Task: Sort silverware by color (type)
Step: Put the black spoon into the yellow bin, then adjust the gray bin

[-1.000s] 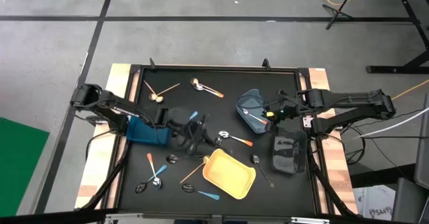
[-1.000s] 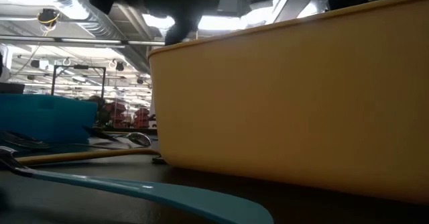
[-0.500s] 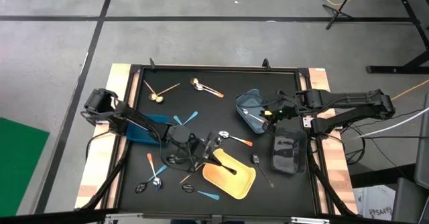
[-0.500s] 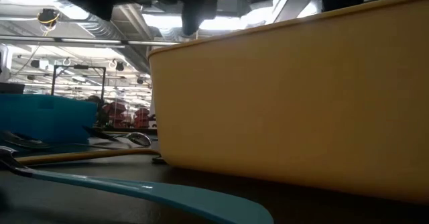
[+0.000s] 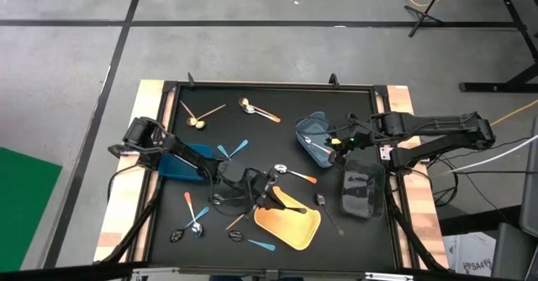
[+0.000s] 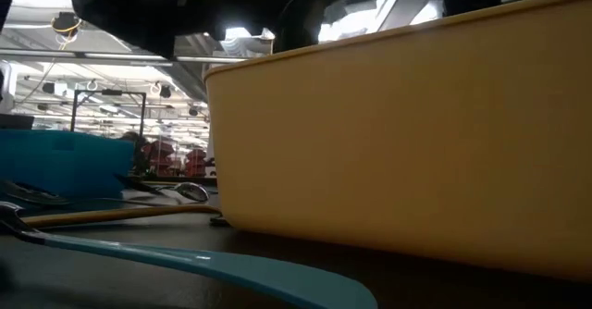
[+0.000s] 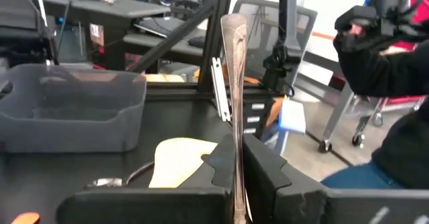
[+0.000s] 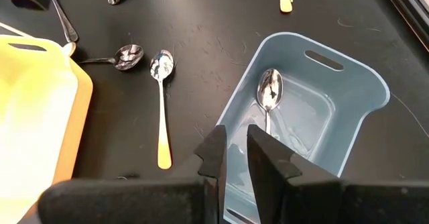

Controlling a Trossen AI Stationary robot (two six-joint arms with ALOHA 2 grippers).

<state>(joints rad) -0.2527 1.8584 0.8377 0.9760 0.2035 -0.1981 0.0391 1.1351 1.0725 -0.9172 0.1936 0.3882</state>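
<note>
**Black counter, spoons scattered around four bins**

Black counter (image 5: 353, 104) carries scattered spoons. Left gripper (image 5: 273, 198), near centre toward 6 o'clock over the yellow bin (image 5: 290, 222), has jaws pinching a silver spoon (image 7: 234, 103) upright. Right gripper (image 5: 334, 144), toward 3 o'clock over the pale blue bin (image 8: 348, 110), has jaws nearly together, empty; a spoon (image 8: 269, 93) lies inside.

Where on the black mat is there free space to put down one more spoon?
Bare mat lies along the far edge, right of the orange-handled spoon, beyond the light-blue bin. The middle is crowded around the yellow bin and left end effector.
</note>
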